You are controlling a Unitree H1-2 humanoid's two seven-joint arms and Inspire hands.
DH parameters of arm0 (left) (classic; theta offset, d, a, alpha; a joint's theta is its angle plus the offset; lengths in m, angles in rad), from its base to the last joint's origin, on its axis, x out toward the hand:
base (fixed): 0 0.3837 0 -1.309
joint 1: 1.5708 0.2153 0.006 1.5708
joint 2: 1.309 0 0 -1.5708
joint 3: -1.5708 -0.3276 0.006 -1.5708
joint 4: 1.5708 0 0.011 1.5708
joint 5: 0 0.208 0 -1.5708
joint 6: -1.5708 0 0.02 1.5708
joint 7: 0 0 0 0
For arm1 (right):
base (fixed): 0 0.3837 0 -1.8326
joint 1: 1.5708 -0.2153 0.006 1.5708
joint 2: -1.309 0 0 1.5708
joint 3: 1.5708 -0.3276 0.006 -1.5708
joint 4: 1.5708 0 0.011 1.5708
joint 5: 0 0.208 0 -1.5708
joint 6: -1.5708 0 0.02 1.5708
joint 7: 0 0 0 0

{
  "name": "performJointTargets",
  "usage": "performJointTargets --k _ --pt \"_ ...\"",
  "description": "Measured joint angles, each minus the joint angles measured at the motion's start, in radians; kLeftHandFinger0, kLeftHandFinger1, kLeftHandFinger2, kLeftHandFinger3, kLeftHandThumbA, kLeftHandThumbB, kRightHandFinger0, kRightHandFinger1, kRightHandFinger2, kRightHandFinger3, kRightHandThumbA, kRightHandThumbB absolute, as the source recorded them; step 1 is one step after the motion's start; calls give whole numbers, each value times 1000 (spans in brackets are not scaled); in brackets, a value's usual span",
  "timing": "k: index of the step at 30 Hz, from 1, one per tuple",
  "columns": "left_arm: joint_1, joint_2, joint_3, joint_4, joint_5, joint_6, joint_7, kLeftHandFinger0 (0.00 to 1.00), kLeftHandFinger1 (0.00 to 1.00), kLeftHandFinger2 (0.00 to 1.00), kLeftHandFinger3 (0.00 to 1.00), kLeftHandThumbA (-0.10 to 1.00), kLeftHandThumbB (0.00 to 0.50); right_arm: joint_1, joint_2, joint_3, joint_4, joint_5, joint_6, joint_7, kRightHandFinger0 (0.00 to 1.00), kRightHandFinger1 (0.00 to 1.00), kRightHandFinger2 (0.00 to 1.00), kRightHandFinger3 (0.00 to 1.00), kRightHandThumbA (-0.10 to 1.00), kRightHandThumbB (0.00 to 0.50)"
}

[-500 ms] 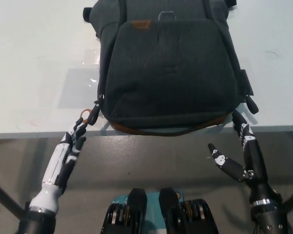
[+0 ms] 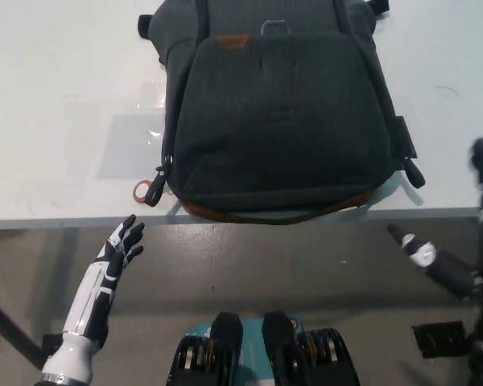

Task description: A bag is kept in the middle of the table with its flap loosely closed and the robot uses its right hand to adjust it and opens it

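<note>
While the black right robot hand (image 2: 455,257) is hovering open and empty off the bench (image 2: 56,121) edge, the grey backpack (image 2: 282,121) is lying mid-bench, flap (image 2: 278,112) closed; next: reaching in. White left robot hand (image 2: 117,253) is resting open, lower left.

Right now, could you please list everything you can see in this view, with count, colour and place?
Backpack: one, dark grey with a brown base trim and a small brown patch near the top, lying flat in the middle of the table, its base at the near edge.
Zip pull with ring: one, black pull with a brownish ring, at the backpack's lower left corner, resting on the table.
Table: one, pale white-grey, filling the upper part of the view.
Floor: grey, below the table's near edge.
Left hand: one, white, lower left, below the table edge, fingers apart, holding nothing.
Right hand: one, black, far right by the table edge, fingers spread, partly blurred, clear of the backpack.
</note>
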Motion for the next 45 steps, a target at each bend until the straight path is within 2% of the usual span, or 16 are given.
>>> performJointTargets --k 3,6,9,10,12,14,18,20,21,23,28,33,34,37,41,45 --pt "0 0 0 -4 -6 0 -6 1000 1000 1000 1000 1000 103 -70 -51 -22 -52 3 49 10 1000 1000 1000 1000 1000 311" --pt "0 0 0 -3 -12 0 -7 1000 1000 1000 1000 1000 100 -175 -113 -41 -75 9 117 28 1000 1000 1000 1000 1000 375" --pt "0 0 1 -3 -14 0 -7 1000 1000 1000 1000 1000 100 -260 -154 -43 -74 15 183 45 1000 1000 1000 1000 1000 384" --pt "0 0 1 -2 -15 0 -7 1000 1000 1000 1000 1000 98 -284 -165 -44 -69 22 204 51 1000 1000 1000 1000 1000 366" --pt "0 0 1 -2 -15 0 -7 1000 1000 1000 1000 1000 95 -344 -183 -44 -43 43 246 67 1000 1000 1000 1000 1000 369" --pt "0 0 1 -1 -15 0 -7 1000 1000 1000 1000 1000 90 -409 -206 -44 0 66 293 86 1000 1000 1000 1000 1000 322" --pt "0 1 1 3 -16 0 -7 1000 1000 1000 1000 1000 110 -532 -257 -40 108 112 373 135 1000 1000 1000 1000 1000 353" --pt "0 1 1 3 -16 0 -7 1000 1000 1000 1000 1000 101 -608 -280 -38 190 146 414 171 1000 1000 1000 1000 1000 287" --pt "0 1 1 3 -16 0 -8 1000 1000 1000 1000 1000 102 -647 -289 -36 237 166 436 193 1000 1000 1000 1000 1000 292" --pt "0 1 1 4 -16 0 -8 1000 1000 1000 1000 1000 102 -710 -296 -33 313 202 474 232 1000 1000 1000 1000 1000 317" --pt "-1 1 1 18 -16 0 -8 1000 1000 1000 1000 1000 105 -830 -304 9 468 263 549 331 1000 1000 1000 1000 1000 304" --pt "0 1 0 24 -16 -2 -12 1000 1000 1000 1000 1000 98 -922 -301 72 632 301 603 435 1000 1000 1000 1000 974 335" --pt "0 1 0 24 -16 -4 -12 1000 1000 1000 1000 1000 106 -942 -299 81 666 309 613 453 1000 1000 1000 1000 962 329" --pt "0 1 -1 24 -17 -6 -16 1000 1000 1000 1000 1000 110 -990 -291 98 755 323 632 503 1000 1000 1000 1000 984 377" --pt "0 1 -1 25 -17 -8 -21 1000 1000 1000 1000 1000 110 -1015 -271 116 834 336 647 555 1000 1000 1000 1000 1000 370" --pt "0 1 -1 25 -17 -9 -23 1000 1000 1000 1000 1000 129 -1018 -262 150 895 338 656 607 1000 1000 1000 1000 1000 409"
